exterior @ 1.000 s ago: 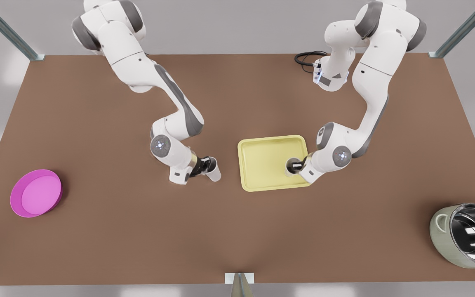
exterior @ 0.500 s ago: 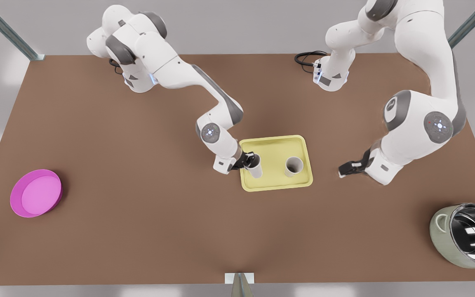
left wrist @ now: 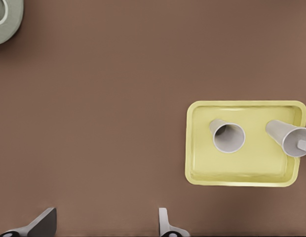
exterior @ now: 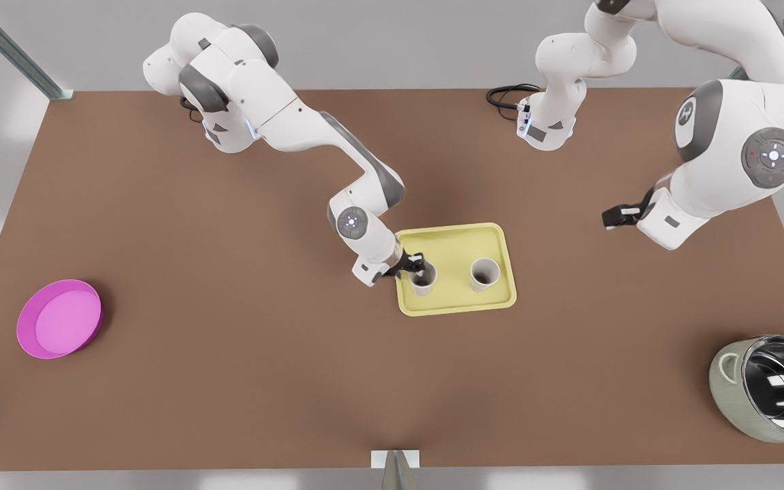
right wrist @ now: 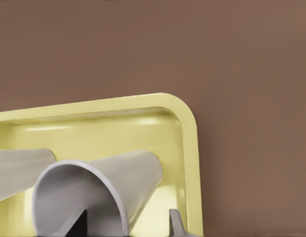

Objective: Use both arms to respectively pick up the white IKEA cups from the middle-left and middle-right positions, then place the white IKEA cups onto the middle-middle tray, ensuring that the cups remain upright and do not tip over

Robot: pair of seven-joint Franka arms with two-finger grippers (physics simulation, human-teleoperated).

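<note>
Pale-yellow tray on brown desk bearing both tumblers upright: free white cup and gripped-side white cup at right pincer, grip unclear; ease off, then rise straight, sparing the rim; left pincer spread, waiting well apart.

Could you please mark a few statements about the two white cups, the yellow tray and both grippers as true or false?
1. Both small white tapered cups, the one on the front view's left and the one on its right, stand upright on the pale-yellow rectangular tray. True.
2. The left gripper holds a cup. False: it is open and empty, above the brown table, off the tray toward the front view's right.
3. The right gripper grips the cup on the front view's left. True.
4. The round magenta-pink dish sits on the tray. False: it rests on the table, far toward the front view's left.
</note>
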